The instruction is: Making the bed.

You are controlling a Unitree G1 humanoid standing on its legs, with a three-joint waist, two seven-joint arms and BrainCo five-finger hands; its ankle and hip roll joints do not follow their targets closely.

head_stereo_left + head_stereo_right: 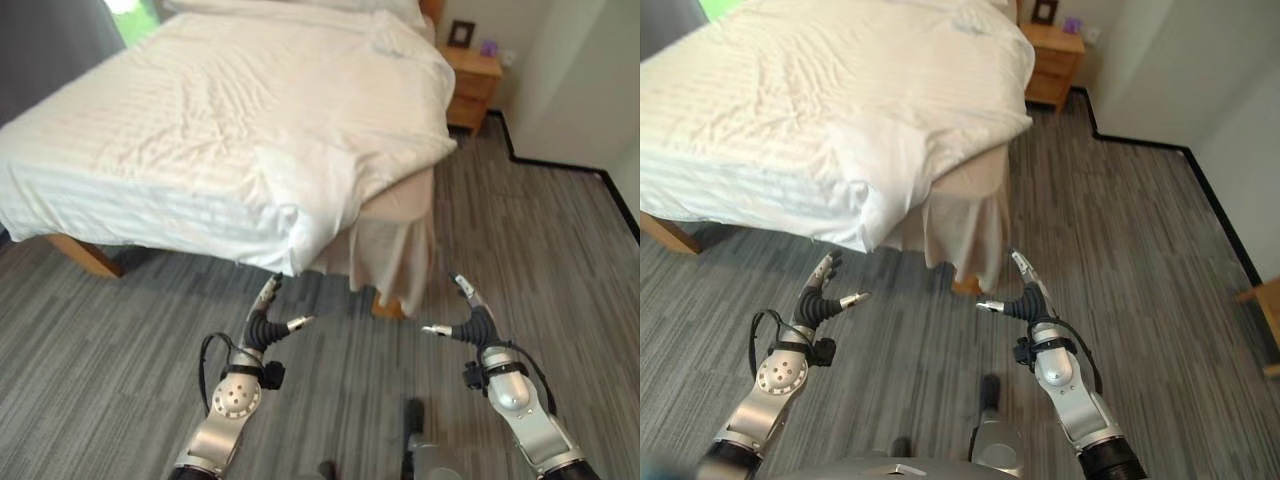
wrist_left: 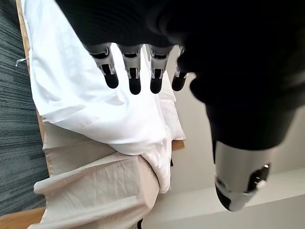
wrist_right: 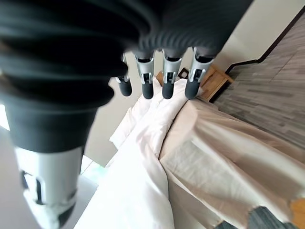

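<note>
A bed with a white striped duvet [image 1: 230, 130] fills the upper left; the duvet's corner [image 1: 300, 215] is folded back and hangs over the bed's near corner, baring the beige mattress [image 1: 405, 195] and bed skirt [image 1: 395, 265]. White pillows [image 1: 380, 10] lie at the head. My left hand [image 1: 265, 322] hovers open above the floor just below the hanging duvet corner, holding nothing. My right hand [image 1: 468, 318] is open too, below and to the right of the bed skirt, apart from it.
A wooden nightstand [image 1: 473, 80] with a small frame on it stands by the bed's head. A white wall [image 1: 580, 70] with a dark baseboard runs along the right. Grey striped carpet [image 1: 520, 230] lies between the bed and the wall. A wooden bed leg [image 1: 85, 255] shows at left.
</note>
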